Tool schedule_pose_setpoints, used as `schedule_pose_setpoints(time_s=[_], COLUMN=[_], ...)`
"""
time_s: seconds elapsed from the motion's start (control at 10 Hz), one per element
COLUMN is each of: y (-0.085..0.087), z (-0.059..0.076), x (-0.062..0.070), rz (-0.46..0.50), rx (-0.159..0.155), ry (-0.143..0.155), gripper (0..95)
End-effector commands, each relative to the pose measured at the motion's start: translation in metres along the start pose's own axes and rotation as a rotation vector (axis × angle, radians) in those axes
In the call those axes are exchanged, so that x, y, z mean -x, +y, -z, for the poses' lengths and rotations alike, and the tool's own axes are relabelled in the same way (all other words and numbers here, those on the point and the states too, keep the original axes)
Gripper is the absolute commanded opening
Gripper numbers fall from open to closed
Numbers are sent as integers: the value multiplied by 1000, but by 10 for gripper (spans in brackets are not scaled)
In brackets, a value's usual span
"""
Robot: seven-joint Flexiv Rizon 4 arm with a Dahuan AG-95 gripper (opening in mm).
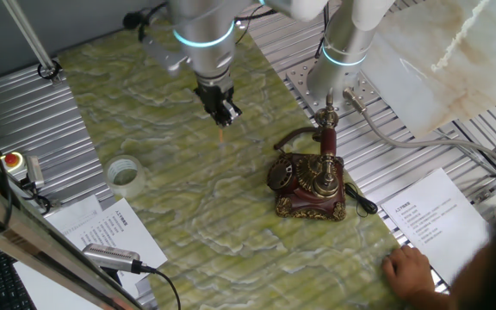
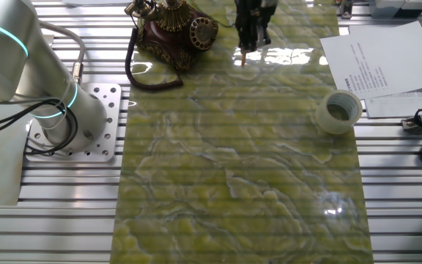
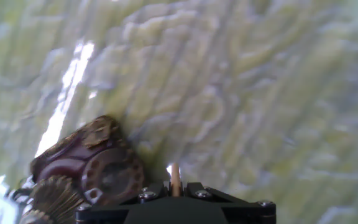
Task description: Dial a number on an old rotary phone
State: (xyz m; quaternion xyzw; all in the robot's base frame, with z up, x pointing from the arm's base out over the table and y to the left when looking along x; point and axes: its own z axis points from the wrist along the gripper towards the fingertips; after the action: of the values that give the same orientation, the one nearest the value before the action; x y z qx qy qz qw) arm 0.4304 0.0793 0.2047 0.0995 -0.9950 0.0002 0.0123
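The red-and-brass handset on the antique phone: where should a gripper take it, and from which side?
Judging by its pose, grip the red-and-brass handset at its slim middle shaft, coming from above. It lies raised across the tall cradle, with bulkier brass ends either side.

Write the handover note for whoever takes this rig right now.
Gripper: shut on a thin stick that points down, hovering over the green mat, touching nothing.
Phone: upright on the mat, off to one side of the gripper, handset on its cradle, dial facing the gripper's side.
Tape roll: on the mat's far edge, not involved.
Done: stick in hand. No contact with the dial visible.
Left: bring the stick tip to a dial hole, turn the dial, release, repeat for each digit.
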Motion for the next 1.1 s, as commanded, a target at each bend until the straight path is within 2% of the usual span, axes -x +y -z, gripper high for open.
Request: schedule_pose_setpoints(time_s=[0.1,0.2,0.4,0.8,1.0,1.1], y=[-6,-7,-8,-13,-14,-13], z=[-3,-3,-2,1,1,2], x=[-2,-2,-3,-6,-6,-6], rz=[-45,-63,-88,-115,-136,-133], rx=[-16,-16,-18,-26,-33,-26], ry=[-41,-43,-37,-30,-42,-32], gripper=[0,190,950,950,570,380])
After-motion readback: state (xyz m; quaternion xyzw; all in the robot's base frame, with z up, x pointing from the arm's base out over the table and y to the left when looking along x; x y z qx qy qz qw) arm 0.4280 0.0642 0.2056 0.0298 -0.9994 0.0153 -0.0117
